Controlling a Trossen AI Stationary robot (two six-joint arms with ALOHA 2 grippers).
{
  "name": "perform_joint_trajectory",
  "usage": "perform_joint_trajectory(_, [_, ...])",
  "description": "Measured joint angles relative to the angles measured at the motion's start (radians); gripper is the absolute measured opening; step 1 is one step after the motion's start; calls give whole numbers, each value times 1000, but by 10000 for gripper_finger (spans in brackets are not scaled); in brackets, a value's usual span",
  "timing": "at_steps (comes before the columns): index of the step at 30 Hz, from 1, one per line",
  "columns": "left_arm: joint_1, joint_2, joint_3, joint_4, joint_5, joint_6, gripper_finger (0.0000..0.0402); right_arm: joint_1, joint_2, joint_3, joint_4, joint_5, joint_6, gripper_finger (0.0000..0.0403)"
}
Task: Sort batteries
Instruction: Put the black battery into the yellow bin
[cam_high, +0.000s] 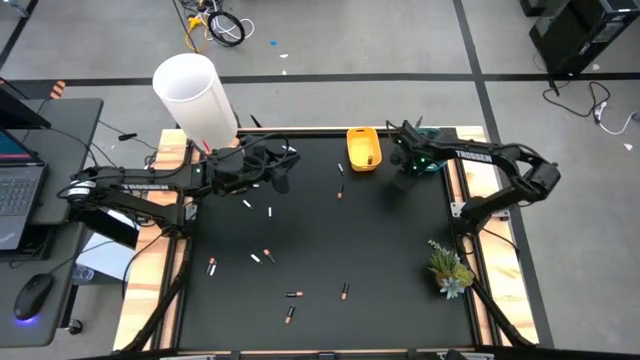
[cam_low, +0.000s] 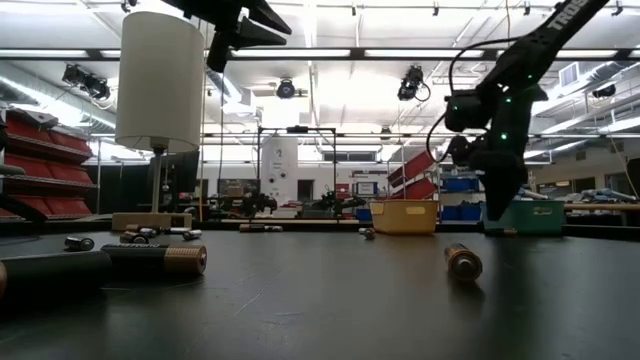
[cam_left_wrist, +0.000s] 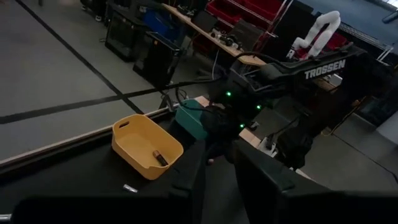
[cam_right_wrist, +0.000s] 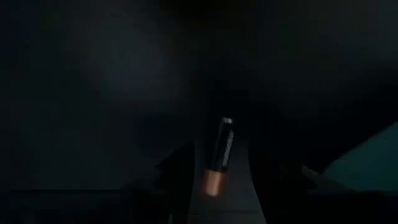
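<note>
Right gripper (cam_right_wrist: 214, 180) hangs low by the teal tray (cam_high: 432, 160), jaws apart around 1 copper-ended battery (cam_right_wrist: 219, 155) lying between them, not clamped. Close off-centre and the battery could roll or squirt away on the black mat (cam_high: 380, 260). Only the right wrist view shows that battery. The high view shows the rest scattered (1 already in the yellow tray (cam_left_wrist: 134, 143)). Left gripper (cam_left_wrist: 217, 171) waits raised near the white cylinder (cam_high: 195, 95), jaws slightly parted, empty.
</note>
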Motion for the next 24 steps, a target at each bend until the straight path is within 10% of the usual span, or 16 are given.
perform_joint_trajectory(12, [0, 0, 0, -4, 1, 25, 97, 29, -3, -117, 98, 8, 26, 152])
perform_joint_trajectory(24, [0, 0, 0, 22, 0, 27, 97, 50, -6, -136, 78, 18, -20, 42])
